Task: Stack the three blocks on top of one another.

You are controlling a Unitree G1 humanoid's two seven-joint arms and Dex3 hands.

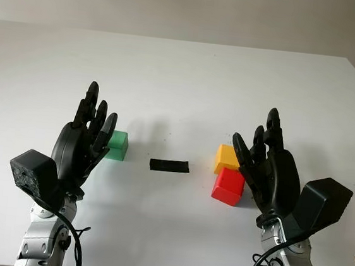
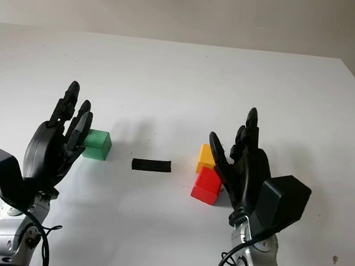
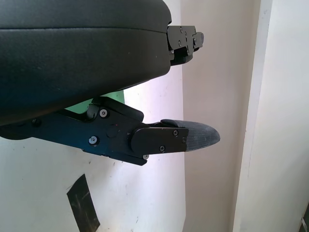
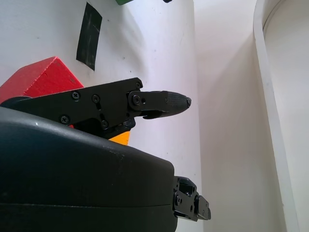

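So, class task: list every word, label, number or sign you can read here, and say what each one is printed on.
None can be read. The green block, yellow block and red block have plain faces, the black tape strip is blank, and the white table and both hands carry no legible markings.

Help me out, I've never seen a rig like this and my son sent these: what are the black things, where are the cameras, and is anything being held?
They are a humanoid robot's two hands. Two pictures come from cameras in its head, looking down at a white table; the other two from cameras at each wrist. The left hand is beside a green block, the right hand beside a red block and a yellow block that touch. A strip of black tape lies between. Both hands are open and hold nothing; no block is stacked.
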